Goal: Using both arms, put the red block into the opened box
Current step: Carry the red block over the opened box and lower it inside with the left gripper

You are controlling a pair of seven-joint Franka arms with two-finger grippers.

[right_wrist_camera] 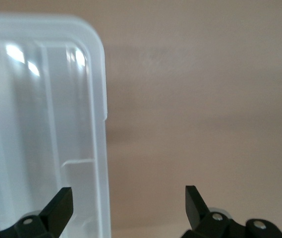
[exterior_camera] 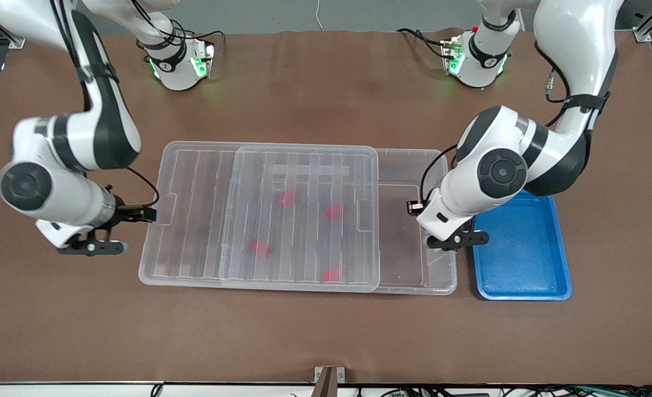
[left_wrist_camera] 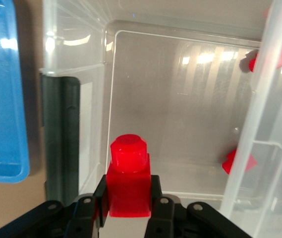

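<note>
The red block is pinched in my left gripper, which is shut on it with the stub pointing away from the wrist. That gripper hovers over the uncovered end of the clear box, by its black handle; the arm hides the block in the front view. The ribbed lid is slid toward the right arm's end. My right gripper is open beside that end of the lid. In the right wrist view the gripper straddles the lid's rim without touching it.
Several other red pieces lie in the box under the lid. A blue tray sits on the brown table beside the box, at the left arm's end. Both arm bases stand along the table's back edge.
</note>
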